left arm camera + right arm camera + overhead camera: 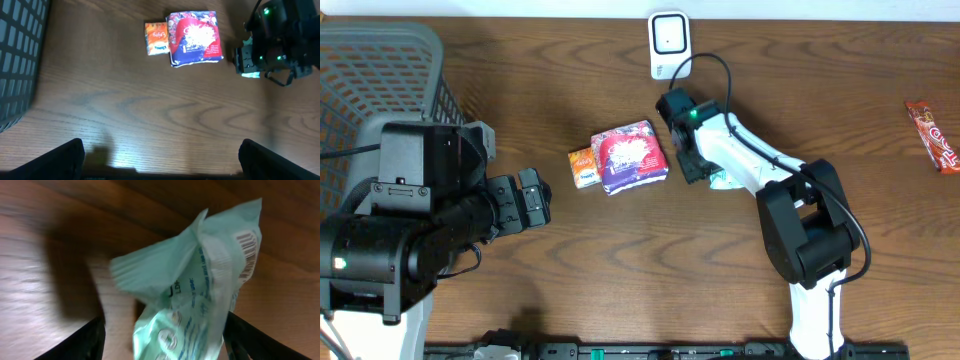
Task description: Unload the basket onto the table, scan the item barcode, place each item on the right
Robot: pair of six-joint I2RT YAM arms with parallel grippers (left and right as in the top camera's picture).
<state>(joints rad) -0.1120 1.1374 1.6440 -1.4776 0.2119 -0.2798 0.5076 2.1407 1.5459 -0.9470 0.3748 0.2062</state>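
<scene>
the mint green packet (190, 295) is sitting crumpled between the right end effector (165, 332) fingers, barcode (246, 255) showing to the wrist cam, just right of the purple pack (632, 155) on the worktop (650, 260). can't tell if it's actually being gripped. the left end effector (160, 155) is hanging released, well apart.

Mock shop checkout, prob. a lab setup. Grey basket (380, 70), white scanner (668, 40), snack pkts (632, 155) on wood table (620, 270).
</scene>
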